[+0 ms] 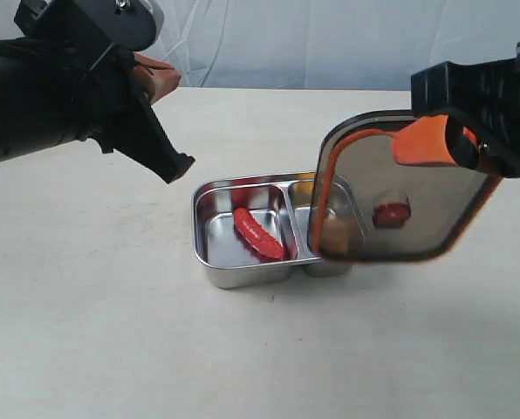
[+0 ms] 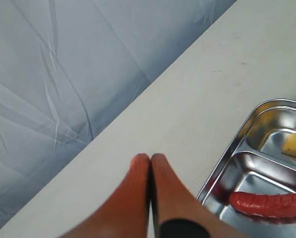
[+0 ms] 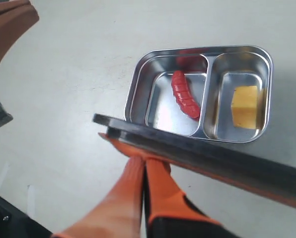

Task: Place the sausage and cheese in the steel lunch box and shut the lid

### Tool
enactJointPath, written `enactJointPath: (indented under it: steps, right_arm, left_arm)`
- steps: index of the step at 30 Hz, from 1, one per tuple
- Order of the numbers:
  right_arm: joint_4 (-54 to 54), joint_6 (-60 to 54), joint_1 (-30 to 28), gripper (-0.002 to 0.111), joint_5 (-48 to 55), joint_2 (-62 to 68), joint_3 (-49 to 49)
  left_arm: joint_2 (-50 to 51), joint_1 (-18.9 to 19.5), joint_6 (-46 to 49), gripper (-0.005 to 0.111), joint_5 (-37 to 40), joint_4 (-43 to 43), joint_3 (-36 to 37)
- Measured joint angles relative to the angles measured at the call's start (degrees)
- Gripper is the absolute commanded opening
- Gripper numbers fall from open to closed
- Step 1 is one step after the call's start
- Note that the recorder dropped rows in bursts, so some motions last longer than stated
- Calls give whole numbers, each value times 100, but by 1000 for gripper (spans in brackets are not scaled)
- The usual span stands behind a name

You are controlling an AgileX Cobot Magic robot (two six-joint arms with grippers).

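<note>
Sausage [image 1: 258, 234] and cheese [image 3: 245, 106] are being held in separate lunch box [image 1: 242, 275] compartments; only closing is outstanding. The lid [image 1: 373, 175] is being clamped, raised and tilted near the cheese side, by the right gripper [image 3: 145, 166]; the left gripper [image 2: 150, 163] is pinched closed, empty.

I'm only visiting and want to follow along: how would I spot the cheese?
Find the shiny steel lunch box on the pale table. It has two compartments, and the cheese lies alone in one of them. It is a yellow block, while its neighbour, the sausage, is long and red.
</note>
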Motion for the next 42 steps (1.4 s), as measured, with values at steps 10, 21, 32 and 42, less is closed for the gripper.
enactJointPath:
  steps: [10,21,32,42]
  right_arm:
    - [-254,-99,0,-1,209,0,0]
    - [-294,-412,0,-1,55,0,0]
    - [184,-1272,0,-1,-634,0,0]
    - [924,-2471,0,-1,-827,488,0]
  left_arm:
    - [0,0,-249,0,0,-10,307]
    - [0,0,-1262,0,-16,-10,905]
    - [-10,0,-2485,0,0,-46,1631]
    - [-10,0,-3180,0,602,-46,1937]
